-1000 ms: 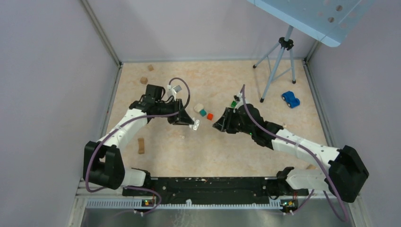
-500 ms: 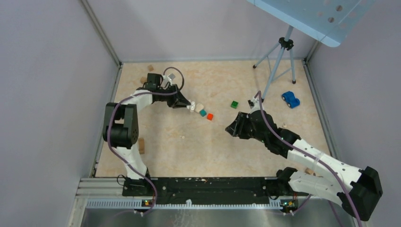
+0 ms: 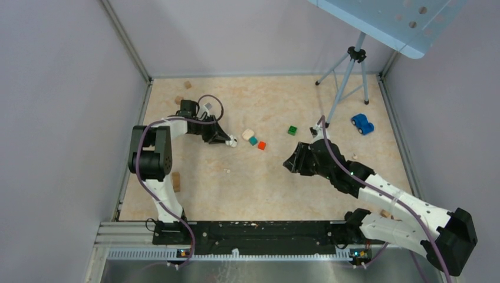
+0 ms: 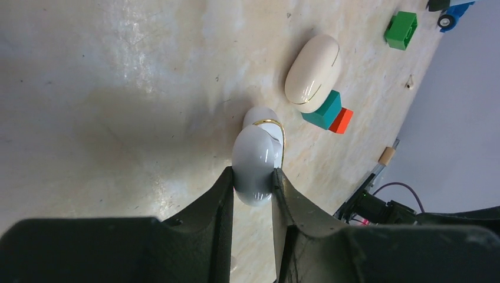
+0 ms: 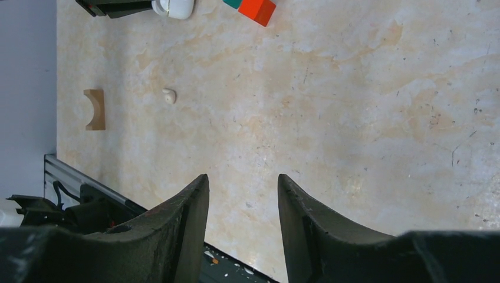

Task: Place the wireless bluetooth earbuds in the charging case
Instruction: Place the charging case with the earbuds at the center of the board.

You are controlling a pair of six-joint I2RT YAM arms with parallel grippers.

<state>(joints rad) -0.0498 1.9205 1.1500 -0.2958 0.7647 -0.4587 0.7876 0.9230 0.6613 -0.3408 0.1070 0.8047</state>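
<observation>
The charging case (image 4: 253, 154), a glossy whitish rounded shell with a gold rim, is pinched between my left gripper's (image 4: 252, 172) two fingers. It hangs low over the table, and I cannot tell whether it touches. In the top view the left gripper (image 3: 229, 141) and the case (image 3: 233, 142) sit left of the coloured cubes. The right wrist view shows the case (image 5: 175, 7) at its top edge. My right gripper (image 5: 243, 177) is open and empty over bare table, right of centre (image 3: 290, 162). Two loose earbuds lie on the table.
A closed cream-beige oval pod (image 4: 312, 73) lies by a teal cube (image 4: 323, 111) and a red cube (image 4: 341, 121). A green block (image 3: 292, 130), a blue toy car (image 3: 362, 124) and a tripod (image 3: 348, 82) stand farther right. A beige earbud (image 5: 169, 95) and a wooden arch block (image 5: 94, 109) lie nearer.
My left arm has lowered the case beside the cubes. The right gripper has drawn back to the right and opened slightly wider.
</observation>
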